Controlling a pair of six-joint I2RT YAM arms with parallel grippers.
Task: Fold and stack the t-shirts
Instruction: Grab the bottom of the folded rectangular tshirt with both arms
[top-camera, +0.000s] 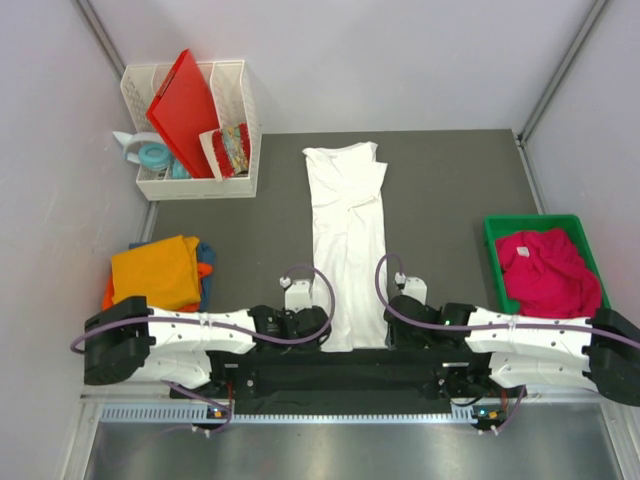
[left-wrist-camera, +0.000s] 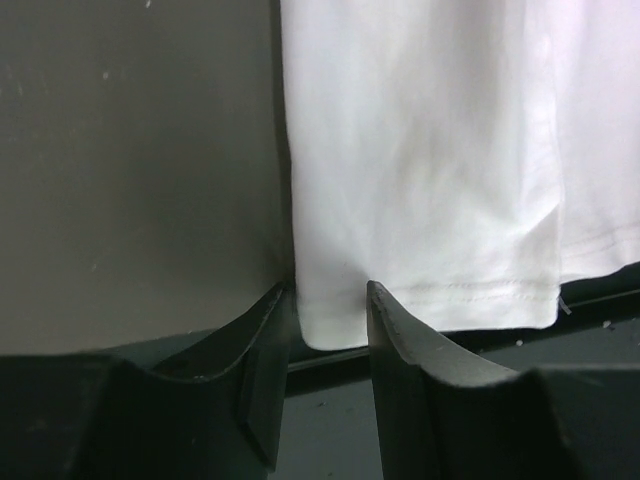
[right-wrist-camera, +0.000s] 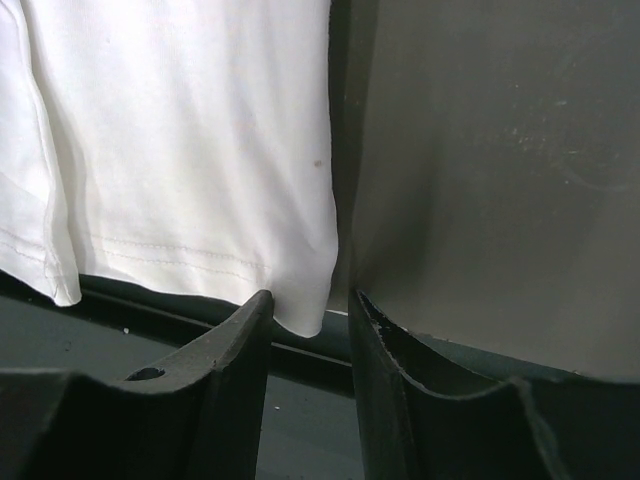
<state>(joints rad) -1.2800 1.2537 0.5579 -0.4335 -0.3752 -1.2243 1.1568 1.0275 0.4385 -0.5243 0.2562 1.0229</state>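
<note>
From above we see the white t-shirt (top-camera: 347, 235) folded into a long strip in the middle of the table (top-camera: 450, 190), its hem between the left end effector (top-camera: 318, 332) and the right end effector (top-camera: 395, 330). In the left wrist view the fingers (left-wrist-camera: 265, 340) stand apart around the hem's left corner. In the right wrist view they are likewise apart, straddling the right corner.

Dark grey table (top-camera: 450, 200) with long white t-shirt (top-camera: 345, 240), orange-topped shirt pile (top-camera: 155, 270), green bin (top-camera: 530, 220), white basket (top-camera: 195, 188).
</note>
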